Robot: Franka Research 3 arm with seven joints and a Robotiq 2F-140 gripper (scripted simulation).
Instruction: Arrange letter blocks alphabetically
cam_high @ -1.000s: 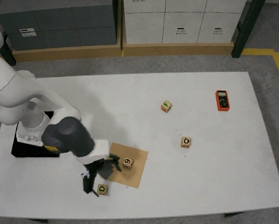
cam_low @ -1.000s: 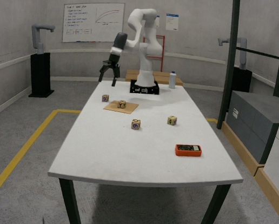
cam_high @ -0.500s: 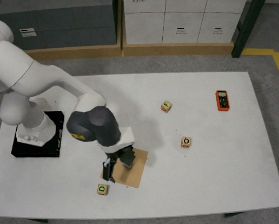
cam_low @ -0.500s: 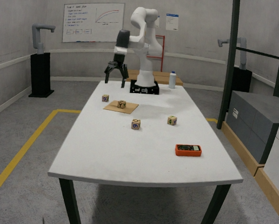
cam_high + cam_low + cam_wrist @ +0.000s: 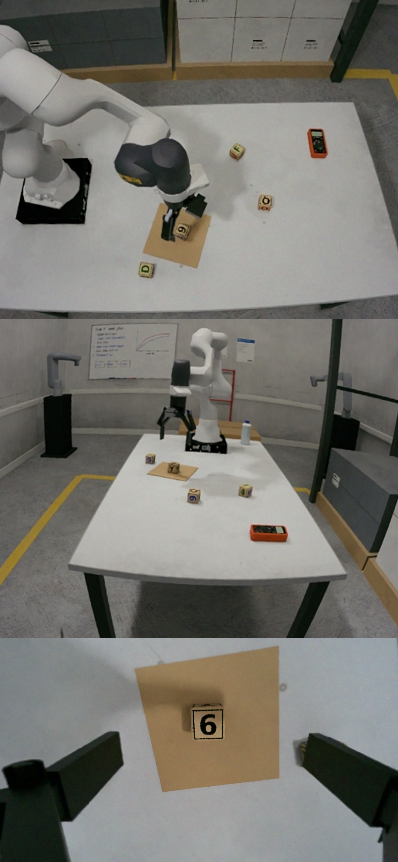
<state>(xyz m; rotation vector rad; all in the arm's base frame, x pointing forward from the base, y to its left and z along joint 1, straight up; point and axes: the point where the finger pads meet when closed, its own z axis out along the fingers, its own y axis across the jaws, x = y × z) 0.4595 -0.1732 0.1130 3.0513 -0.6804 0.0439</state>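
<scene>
A tan mat lies near the table's front edge. On it sits a block with the digit 6 on top; the wrist view shows it near the mat's middle. The D block lies off the mat, just beyond its corner. The F block and the O block lie apart on the table, far from the mat. My gripper hangs well above the mat, open and empty, with its fingers wide on either side of the digit block.
An orange multimeter lies at the far right of the table. A white bottle stands beside the robot's black base. The table's front edge runs close to the D block.
</scene>
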